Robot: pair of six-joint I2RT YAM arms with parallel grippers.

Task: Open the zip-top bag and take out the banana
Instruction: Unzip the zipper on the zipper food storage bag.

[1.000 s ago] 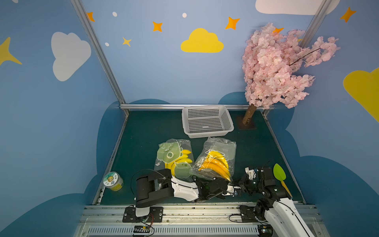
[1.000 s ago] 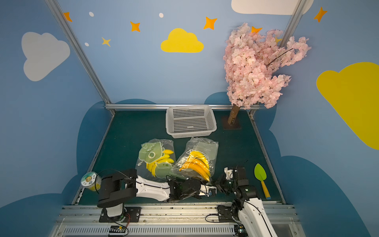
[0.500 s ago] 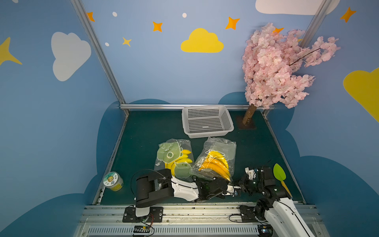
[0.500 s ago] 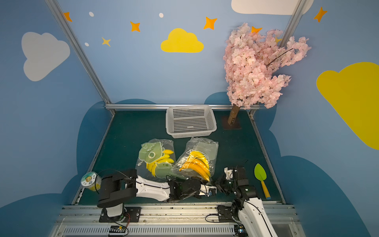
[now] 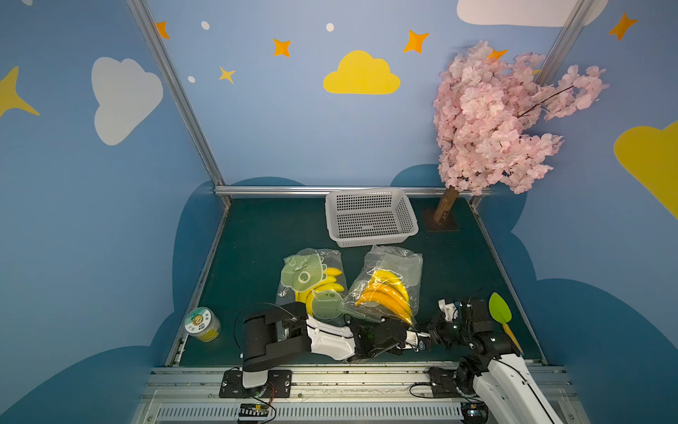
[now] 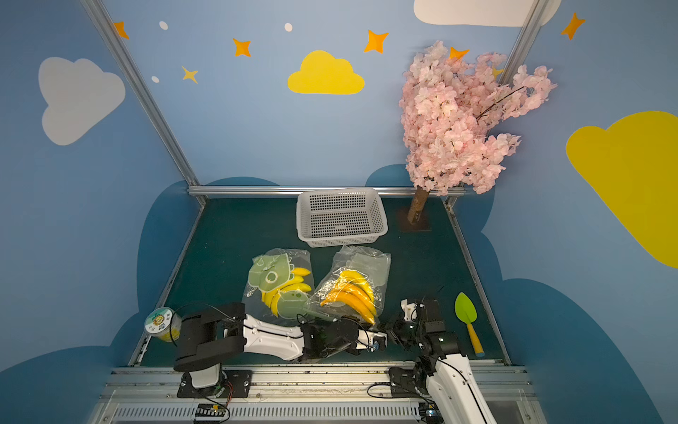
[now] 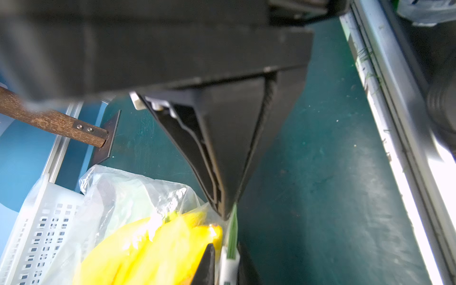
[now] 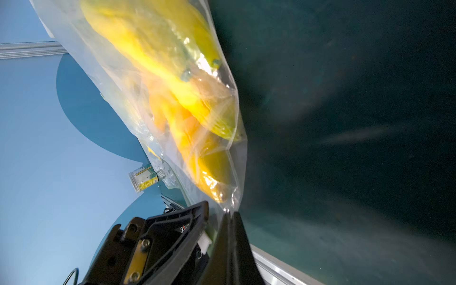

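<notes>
With your right gripper [image 8: 230, 217] pinched shut on the zip end of the bag [image 5: 385, 290] at the front edge of the tabletop [image 5: 264, 235], and your left gripper [image 7: 225, 249] narrow around its white tab [image 7: 229, 267], grip unclear, the banana [image 5: 385, 299] inside runs lengthwise away toward the back edge.

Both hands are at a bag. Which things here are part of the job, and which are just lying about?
Job: bag, bananas inside it, left hand, right hand.
Lying about: printed bag, basket, tree, jar, green scoop.
</notes>
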